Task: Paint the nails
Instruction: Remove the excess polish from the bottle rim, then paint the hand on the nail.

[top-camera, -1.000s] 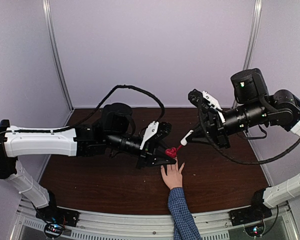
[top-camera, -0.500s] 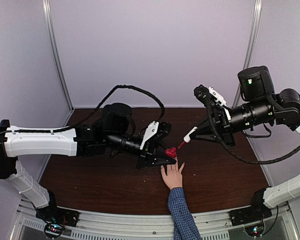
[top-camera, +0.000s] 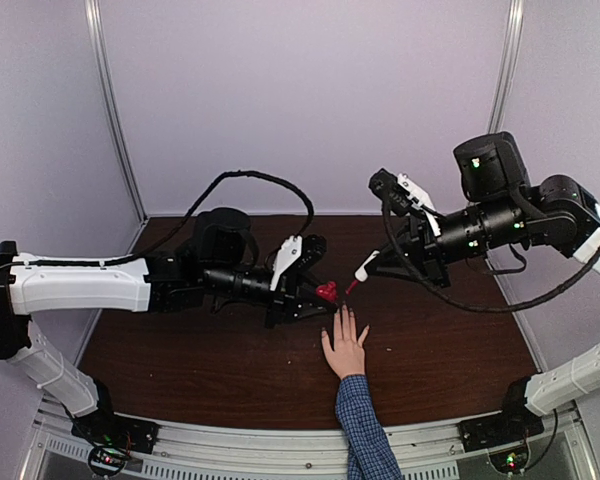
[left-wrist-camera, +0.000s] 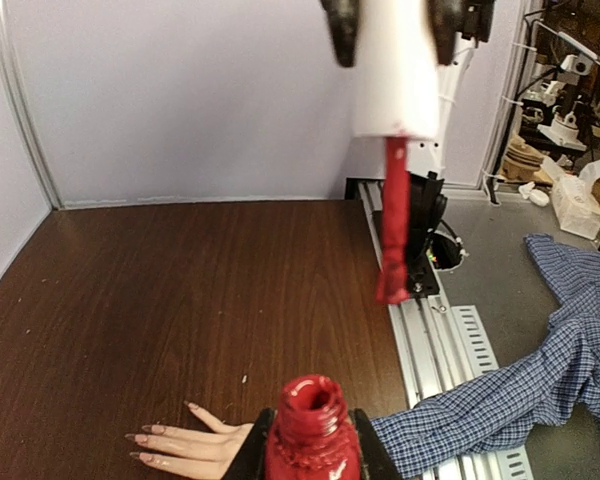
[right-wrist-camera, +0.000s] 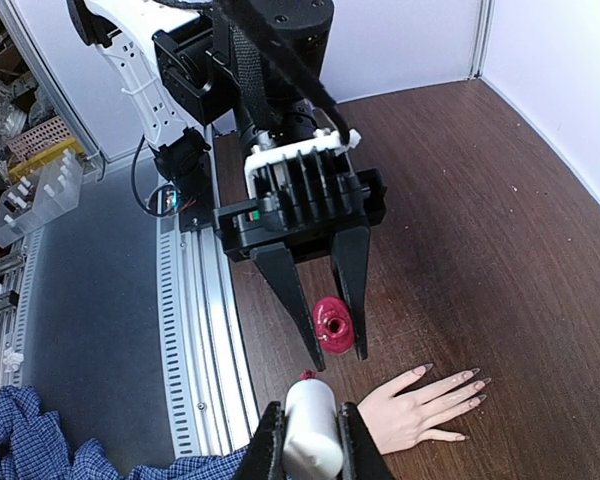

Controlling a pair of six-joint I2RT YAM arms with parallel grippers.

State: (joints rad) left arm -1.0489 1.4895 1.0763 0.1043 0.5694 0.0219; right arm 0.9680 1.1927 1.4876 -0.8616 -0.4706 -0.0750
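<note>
Brush: pulled clear of bottle, loaded red. Right gripper clamps its cap; left gripper clamps bottle. Nails next.

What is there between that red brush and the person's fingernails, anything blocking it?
Nothing visible blocks it. The right pincer holds the white cap with its red brush in the air, apart from the nails. The open red bottle in the left pincer sits beside that path.
</note>
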